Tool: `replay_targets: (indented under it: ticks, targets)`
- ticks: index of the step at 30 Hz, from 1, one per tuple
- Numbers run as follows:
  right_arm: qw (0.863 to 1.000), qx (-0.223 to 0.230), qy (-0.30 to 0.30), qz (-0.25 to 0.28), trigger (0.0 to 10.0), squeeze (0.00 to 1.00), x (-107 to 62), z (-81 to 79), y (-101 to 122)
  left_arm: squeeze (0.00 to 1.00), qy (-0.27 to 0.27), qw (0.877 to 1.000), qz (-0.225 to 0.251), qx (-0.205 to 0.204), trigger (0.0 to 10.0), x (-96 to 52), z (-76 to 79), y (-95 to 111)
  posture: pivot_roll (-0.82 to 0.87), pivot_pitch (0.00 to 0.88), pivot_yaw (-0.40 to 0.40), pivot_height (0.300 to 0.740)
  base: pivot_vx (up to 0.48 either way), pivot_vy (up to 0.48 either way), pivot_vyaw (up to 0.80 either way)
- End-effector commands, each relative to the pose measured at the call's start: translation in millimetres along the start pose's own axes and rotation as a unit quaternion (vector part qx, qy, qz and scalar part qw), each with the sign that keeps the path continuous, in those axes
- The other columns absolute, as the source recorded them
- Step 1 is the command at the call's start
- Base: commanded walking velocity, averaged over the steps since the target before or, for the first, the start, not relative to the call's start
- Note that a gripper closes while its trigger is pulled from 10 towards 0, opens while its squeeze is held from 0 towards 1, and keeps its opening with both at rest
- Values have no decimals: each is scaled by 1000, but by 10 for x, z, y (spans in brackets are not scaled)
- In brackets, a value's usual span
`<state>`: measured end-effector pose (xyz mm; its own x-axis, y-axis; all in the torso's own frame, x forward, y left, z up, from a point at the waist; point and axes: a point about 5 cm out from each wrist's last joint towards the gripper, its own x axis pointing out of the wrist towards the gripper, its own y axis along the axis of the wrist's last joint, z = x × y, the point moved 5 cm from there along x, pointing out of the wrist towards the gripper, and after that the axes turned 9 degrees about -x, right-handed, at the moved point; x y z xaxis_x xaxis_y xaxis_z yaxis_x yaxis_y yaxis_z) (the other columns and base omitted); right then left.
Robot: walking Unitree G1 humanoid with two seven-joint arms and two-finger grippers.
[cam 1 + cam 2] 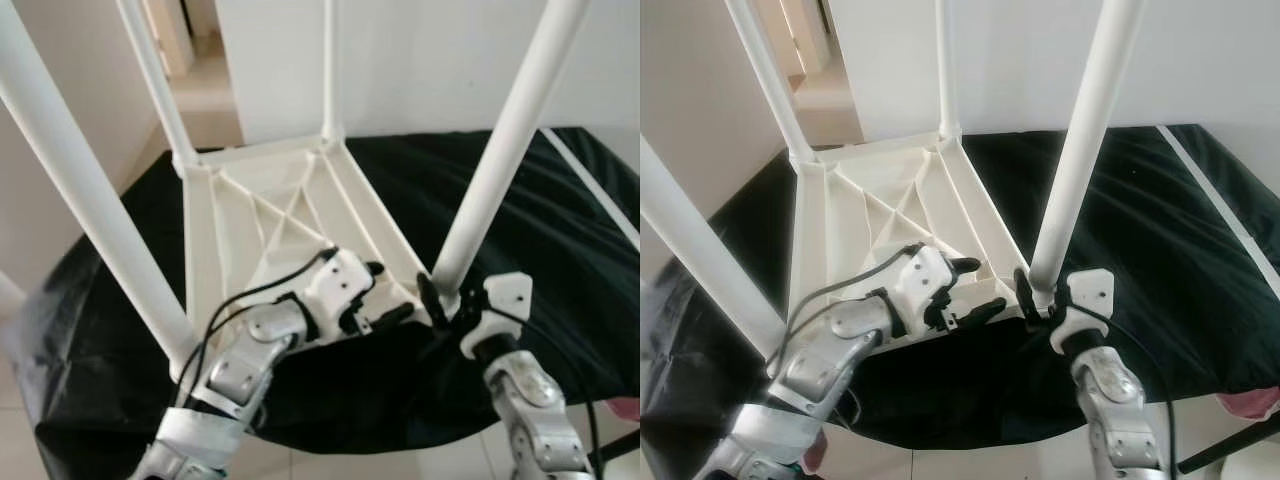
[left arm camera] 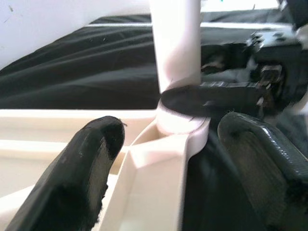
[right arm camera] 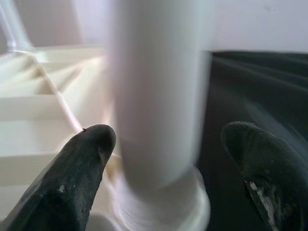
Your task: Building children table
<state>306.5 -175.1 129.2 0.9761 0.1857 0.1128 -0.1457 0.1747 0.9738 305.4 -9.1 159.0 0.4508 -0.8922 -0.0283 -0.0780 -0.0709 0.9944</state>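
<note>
A white plastic children's table [image 1: 280, 210] lies upside down on a black cloth, with its legs pointing up. The near right leg [image 1: 500, 150] stands in its corner socket. My right gripper [image 1: 447, 300] is open, and its fingers straddle the base of that leg [image 3: 159, 96] on both sides with a small gap. My left gripper [image 1: 390, 290] is open over the near rim of the table frame, just left of the same corner. In the left wrist view, one black finger [image 2: 211, 98] of the right gripper lies against the leg base [image 2: 175, 43].
The black cloth [image 1: 540, 220] covers the low surface and drops off at its near edge to tiled floor. A flat white stripe runs across the cloth at the right. A doorway [image 1: 200, 80] opens at the back left. Something pink [image 1: 1250, 405] sits at the lower right.
</note>
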Motion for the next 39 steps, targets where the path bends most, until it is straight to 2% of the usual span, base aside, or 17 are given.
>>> replay_targets:
  ticks: [1,4,8,15,20,21,22,23,28,39]
  targets:
    - [1000,-4,27,-4,10000,0,-7,-18,-39,0,-13,1000,-6,4,10000,-19,7,-19,-132,0,71,740,0,0,0]
    - [996,-15,87,-11,10000,0,42,16,-37,0,-25,1000,-18,1,10000,-80,3,-42,-134,0,81,740,0,0,0]
    - [990,-48,131,-16,10000,0,150,87,-11,0,-42,999,-25,3,10000,-107,43,-62,-136,0,91,740,0,0,0]
    - [980,-84,177,-12,10000,0,278,67,48,0,-49,998,-28,5,10000,-98,75,-79,-133,0,83,740,0,0,0]
    - [977,-88,194,-10,10000,0,327,47,43,0,-49,998,-29,7,10000,-93,86,-81,-123,0,72,740,0,0,0]
    - [975,-86,206,-14,1843,0,324,20,16,0,-48,998,-28,6,10000,-98,84,-82,-119,0,67,740,0,0,0]
    - [975,-86,206,-14,1843,0,324,20,16,0,-48,998,-28,6,10000,-98,84,-82,-119,0,67,740,0,0,0]
    - [973,-84,213,-16,0,0,319,-14,-6,0,-46,999,-28,6,10000,-105,78,-85,-118,0,63,740,0,0,0]
    - [971,-71,227,-20,0,0,306,-92,-55,0,-41,999,-28,4,10000,-124,51,-79,-110,0,53,740,0,0,0]
    - [974,-61,218,-26,0,0,272,-51,-109,0,-39,999,-28,4,10000,-123,48,-72,-112,7,50,740,0,0,0]
